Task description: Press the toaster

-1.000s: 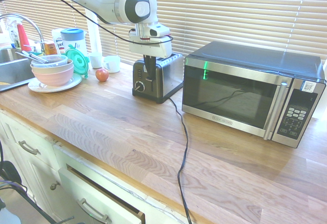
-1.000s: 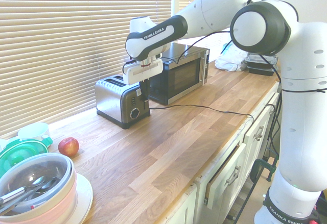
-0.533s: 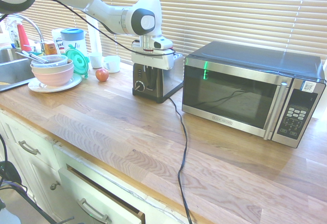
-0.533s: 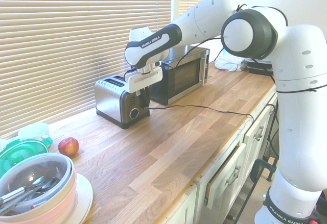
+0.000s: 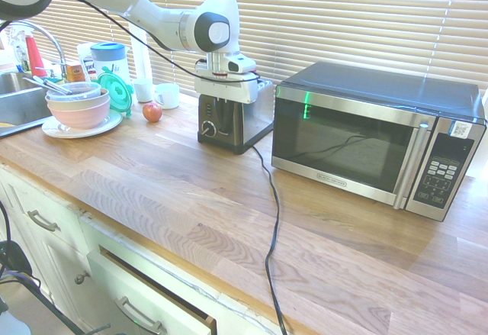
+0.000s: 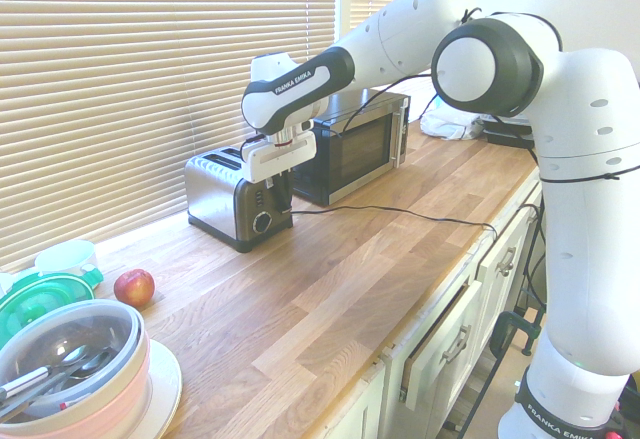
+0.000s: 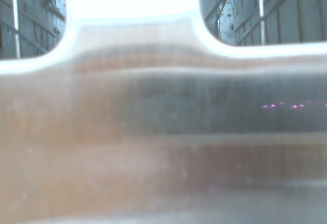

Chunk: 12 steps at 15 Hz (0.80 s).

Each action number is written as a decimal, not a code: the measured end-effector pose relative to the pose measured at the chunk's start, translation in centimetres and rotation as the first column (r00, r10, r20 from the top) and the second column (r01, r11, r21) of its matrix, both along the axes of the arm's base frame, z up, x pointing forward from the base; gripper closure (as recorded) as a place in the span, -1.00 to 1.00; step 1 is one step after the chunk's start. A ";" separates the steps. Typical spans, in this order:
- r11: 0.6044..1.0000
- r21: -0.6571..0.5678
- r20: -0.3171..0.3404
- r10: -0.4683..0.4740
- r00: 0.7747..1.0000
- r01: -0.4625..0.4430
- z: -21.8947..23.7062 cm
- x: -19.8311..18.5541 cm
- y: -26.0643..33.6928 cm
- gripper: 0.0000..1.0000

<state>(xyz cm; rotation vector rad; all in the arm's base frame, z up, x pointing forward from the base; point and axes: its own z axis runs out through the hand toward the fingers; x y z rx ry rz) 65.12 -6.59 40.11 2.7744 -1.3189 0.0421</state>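
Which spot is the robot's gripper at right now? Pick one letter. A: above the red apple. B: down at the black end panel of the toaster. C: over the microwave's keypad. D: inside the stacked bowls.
B: the gripper points down against the black end panel of the toaster, just above its round knob, well away from the microwave, the apple and the bowls.

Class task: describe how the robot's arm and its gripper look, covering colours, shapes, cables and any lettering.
Glossy white rounded arm segments with black disc-shaped joint caps; "FRANKA EMIKA" in white on a black band. A thin black cable trails along it. The gripper has a white boxy body with dark fingers.
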 end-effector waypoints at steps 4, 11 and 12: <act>1.000 0.008 0.083 -0.002 0.997 0.001 1.9 -1.2 -0.3 1.00; 1.000 0.017 0.170 0.023 0.985 -0.027 6.2 -11.6 -0.9 1.00; 0.999 0.010 0.159 0.039 0.986 -0.041 5.7 -12.8 -0.3 1.00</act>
